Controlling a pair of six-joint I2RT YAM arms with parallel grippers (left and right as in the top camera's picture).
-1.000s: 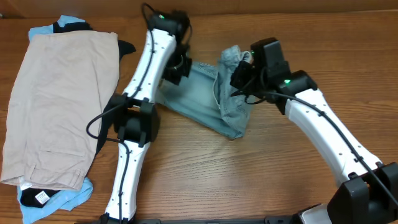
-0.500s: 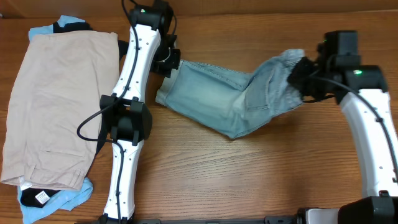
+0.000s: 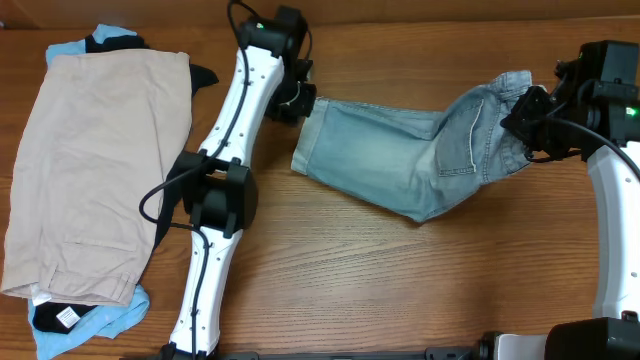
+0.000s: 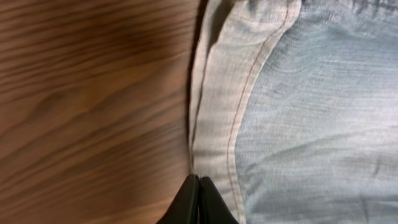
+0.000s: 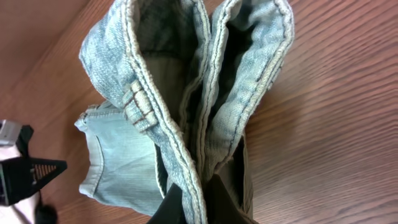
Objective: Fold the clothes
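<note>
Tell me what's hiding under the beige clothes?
Under the beige garment, a sky-blue garment and a black garment peek at its edges. Their middles are covered, so anything else is hidden.

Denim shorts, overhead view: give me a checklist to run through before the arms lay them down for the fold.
1. Hem grip: ok, the left gripper is pinched shut on the denim shorts at the leg hem edge.
2. Waist grip: ok, the doubled waistband sits between the fingers of the right gripper.
3. Spread between the arms: ok.
4. Lying flat: not ok, the waistband end is bunched up.
5. Clear of the beige garment stack: ok, they are apart.
6. Bare table in front for laying down: ok.
</note>
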